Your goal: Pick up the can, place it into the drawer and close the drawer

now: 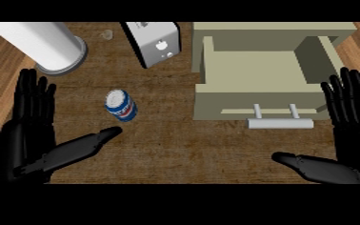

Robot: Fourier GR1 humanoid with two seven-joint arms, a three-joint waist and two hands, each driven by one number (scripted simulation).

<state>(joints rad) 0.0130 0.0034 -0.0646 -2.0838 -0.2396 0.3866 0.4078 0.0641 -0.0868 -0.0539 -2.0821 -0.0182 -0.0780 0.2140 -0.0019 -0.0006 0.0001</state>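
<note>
Look a little left of the middle of the frame and you see the can [121, 105]. It is blue and white with some red on it, and it sits on the brown wooden counter [183, 148]. You cannot read the words on it. Nothing is touching it.

Just below the can, at the lower left of the frame, is your left hand [28, 143]. Its fingers are straight and point up, and its thumb sticks out toward the can but stays apart from it. The hand is open and holds nothing. The bottom of it is cut off by the frame's edge.

At the right of the frame is the drawer [256, 83]. It is pulled out and pale inside. A grey handle [280, 122] sticks out on its front.

Your right hand [345, 138] is at the lower right, just beside the drawer. Its fingers are straight too, so it is open and holds nothing. Part of it runs off the right edge.

At the top middle is a silver toaster [156, 43]. At the upper left is a big white roll [42, 45] on a grey base, cut off by the top corner. Between them is a small pale thing that you cannot make out.
</note>
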